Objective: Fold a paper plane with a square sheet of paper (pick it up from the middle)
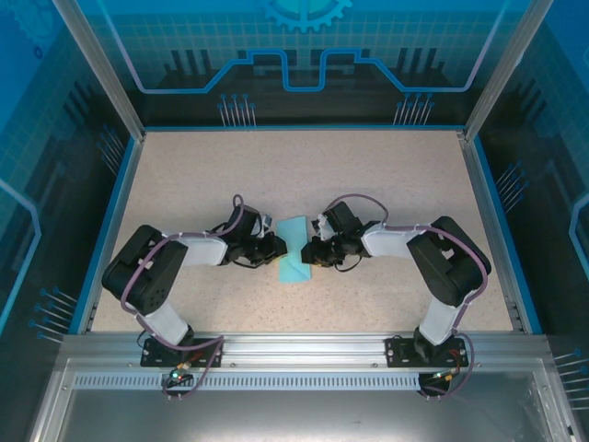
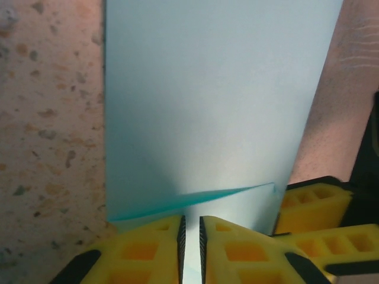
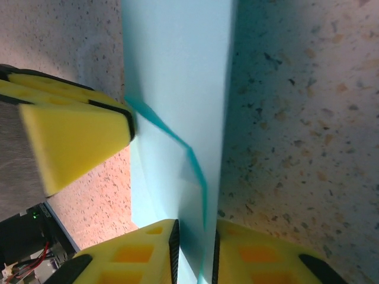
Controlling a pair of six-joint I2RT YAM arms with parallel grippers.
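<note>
The cyan-blue square sheet of paper (image 1: 294, 252) lies partly folded at the table's middle, between both grippers. My left gripper (image 1: 279, 247) reaches it from the left. In the left wrist view its jaws (image 2: 192, 239) stand a narrow slit apart over the sheet (image 2: 219, 100), with a raised fold edge just ahead. My right gripper (image 1: 310, 250) comes from the right. Its jaws (image 3: 195, 251) stand a little apart around an upright flap of the sheet (image 3: 177, 71), not pressed on it. The left gripper's yellow finger (image 3: 77, 139) is at the paper's left side.
The speckled beige tabletop (image 1: 386, 175) is ringed by a blue rim and aluminium frame posts (image 1: 488, 83). Both arm bases sit on the near rail (image 1: 294, 350). In the left wrist view the right gripper's yellow finger (image 2: 311, 204) sits close at the paper's right corner.
</note>
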